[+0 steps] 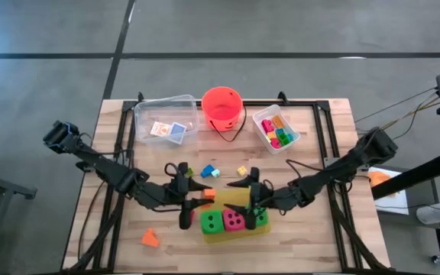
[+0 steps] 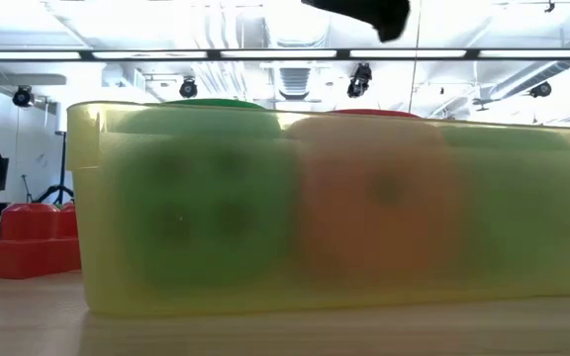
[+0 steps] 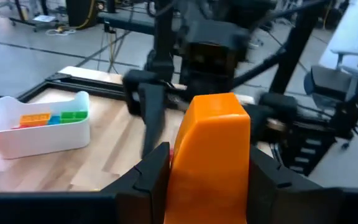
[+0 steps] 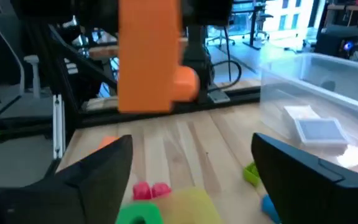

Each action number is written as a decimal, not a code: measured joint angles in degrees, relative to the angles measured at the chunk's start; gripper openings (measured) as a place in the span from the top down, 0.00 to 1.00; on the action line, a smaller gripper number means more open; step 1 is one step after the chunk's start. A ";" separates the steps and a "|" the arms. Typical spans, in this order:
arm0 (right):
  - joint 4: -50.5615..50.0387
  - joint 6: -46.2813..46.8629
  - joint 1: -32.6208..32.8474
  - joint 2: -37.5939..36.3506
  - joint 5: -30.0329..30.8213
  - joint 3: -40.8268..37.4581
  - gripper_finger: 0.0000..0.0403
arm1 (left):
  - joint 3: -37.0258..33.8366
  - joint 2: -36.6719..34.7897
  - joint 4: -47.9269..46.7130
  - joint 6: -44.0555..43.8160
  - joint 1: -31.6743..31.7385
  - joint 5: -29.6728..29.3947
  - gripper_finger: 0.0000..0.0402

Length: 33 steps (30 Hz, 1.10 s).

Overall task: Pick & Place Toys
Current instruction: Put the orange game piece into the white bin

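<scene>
My left gripper (image 1: 197,200) is shut on an orange block (image 3: 213,149), which also shows in the right wrist view (image 4: 149,56), just left of the flat yellow tray (image 1: 244,233). The tray holds two green dice (image 1: 211,222) and a pink die (image 1: 234,221). My right gripper (image 1: 246,200) is open and empty over the tray's far side, facing the left gripper. Small bricks (image 1: 208,172) lie on the table beyond them. Two cards (image 1: 166,130) lie in a clear bin. My left gripper pinches the orange block by two opposite sides (image 3: 182,168) between its two fingers (image 3: 148,177). The fingers come roughly level from the table's left. The block stands upright between them, clear of the table.
An orange-red bucket (image 1: 222,107) stands at the far middle, a clear bin (image 1: 147,114) to its left and a white tub of bricks (image 1: 276,128) to its right. An orange piece (image 1: 150,238) lies near the front left. A red brick (image 2: 28,237) shows beside the tray in the low view.
</scene>
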 joint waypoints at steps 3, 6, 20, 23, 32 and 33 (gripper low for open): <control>-0.02 -2.58 0.00 2.76 0.11 4.04 0.15 | 0.00 0.01 0.35 -0.06 1.10 -0.20 0.67; -1.33 -5.12 0.02 4.72 3.11 7.61 0.12 | 0.00 0.04 0.79 -0.06 1.31 -0.23 0.67; -5.56 -8.57 -0.36 6.20 0.90 14.46 0.12 | -0.52 0.04 2.23 1.82 1.14 3.10 0.67; -4.69 -8.56 -0.92 6.29 -1.49 14.84 0.12 | -0.52 0.06 4.73 3.67 1.14 6.45 0.67; -1.88 -8.49 -1.29 6.33 -5.27 15.67 0.12 | -0.52 0.52 10.21 8.64 1.03 10.29 0.67; -1.76 -8.43 -1.29 6.33 -5.27 15.67 0.12 | -0.52 0.52 10.50 9.08 1.03 10.39 0.67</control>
